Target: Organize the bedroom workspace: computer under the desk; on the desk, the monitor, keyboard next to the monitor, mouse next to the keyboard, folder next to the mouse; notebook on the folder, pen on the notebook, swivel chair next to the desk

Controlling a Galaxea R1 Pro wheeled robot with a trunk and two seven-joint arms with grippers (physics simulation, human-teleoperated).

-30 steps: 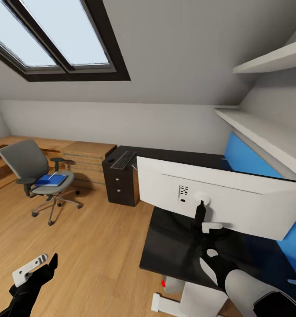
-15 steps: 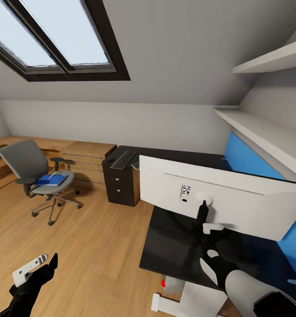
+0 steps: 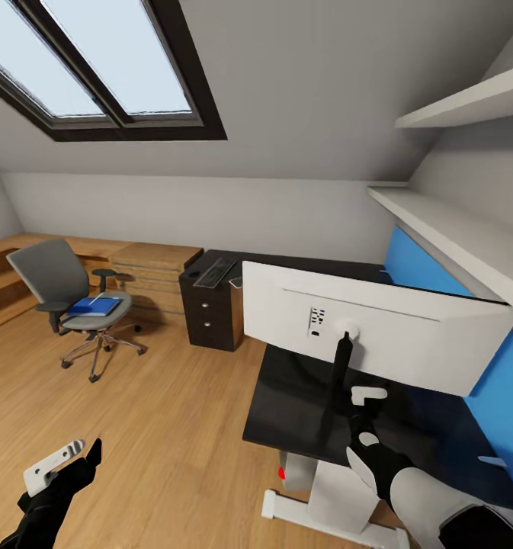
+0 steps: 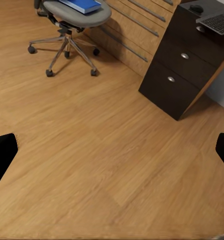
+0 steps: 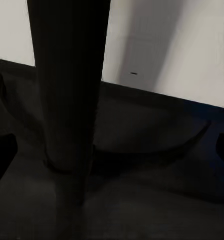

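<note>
**Monitor on bench, pale back to camera**

On the glossy black bench [image 3: 286, 396], wide monitor [image 3: 378, 328], long axis across, pale grey back showing, thin black stand upright. Far left on wood floor, grey swivel chair [image 3: 54, 286] carrying blue folder [image 3: 94, 306]. Keyboard [image 3: 214, 272] lengthwise on bench's far end. Right gripper [image 5: 112, 150] jaws wide, stand's post between them; left gripper [image 4: 112, 150] jaws wide, empty.

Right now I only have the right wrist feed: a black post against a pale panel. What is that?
Observer: The monitor seen from behind, standing on the desk. The right gripper is at its stand.
Operator: Where's the folder?
Observer: The folder lies on the swivel chair, which stands across the floor, away from the desk.
Operator: Keyboard?
Observer: The keyboard is on the far wing of the desk, above the drawer unit.
</note>
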